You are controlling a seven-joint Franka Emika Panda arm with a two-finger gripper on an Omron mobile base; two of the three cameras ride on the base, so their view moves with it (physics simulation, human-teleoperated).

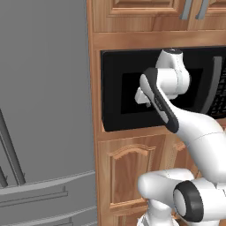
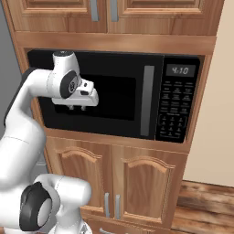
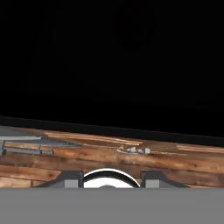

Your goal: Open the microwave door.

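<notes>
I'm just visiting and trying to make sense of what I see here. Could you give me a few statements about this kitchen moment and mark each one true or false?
1. The microwave door is shut. True.
2. The tool is clamped on the grey bar handle. False: in the right base view it sits before the dark window, well to the left of the handle and apart from it.
3. The clock display reads 4:10. True.
4. The microwave sits on an open counter. False: it is built into brown wooden cabinets, with doors above and below.
5. A large grey fridge stands left of the microwave. True.
</notes>
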